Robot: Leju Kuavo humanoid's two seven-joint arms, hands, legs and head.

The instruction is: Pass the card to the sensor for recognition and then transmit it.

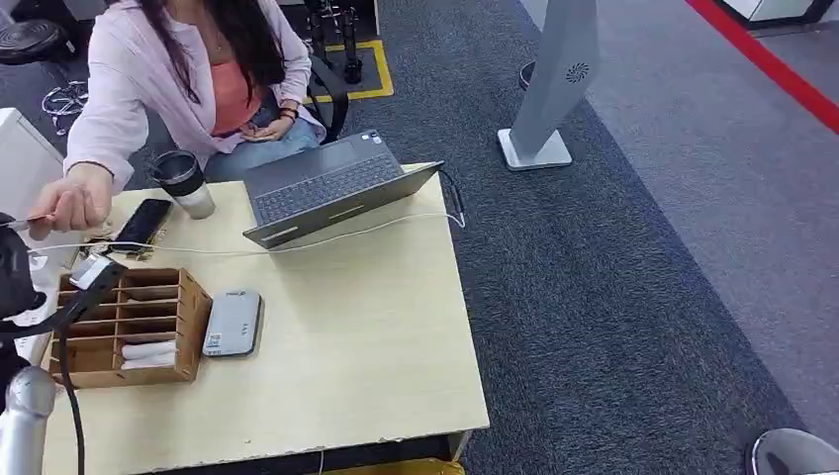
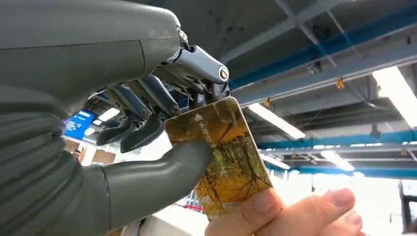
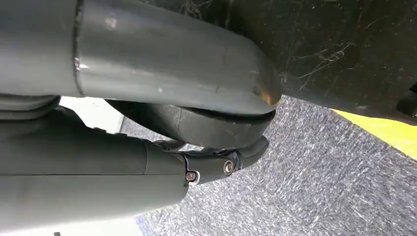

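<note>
A yellow card (image 2: 228, 160) with a tree picture is pinched between the thumb and dark fingers of my left hand (image 2: 147, 123). A person's hand (image 2: 295, 214) grips the card's other end. In the head view my left hand (image 1: 15, 282) is raised at the table's far left edge, and the person's hand (image 1: 71, 203) reaches to it. The grey-white sensor (image 1: 233, 324) lies flat on the table beside a wooden slotted box (image 1: 129, 327). My right hand (image 3: 196, 128) hangs over the grey carpet, its fingers curled in with nothing in them.
The person sits behind the light wooden table (image 1: 366, 336). On the table are an open laptop (image 1: 331, 188), a dark cup (image 1: 183, 183), a black phone (image 1: 143, 223) and a white cable. A grey stand (image 1: 549, 89) rises from the carpet to the right.
</note>
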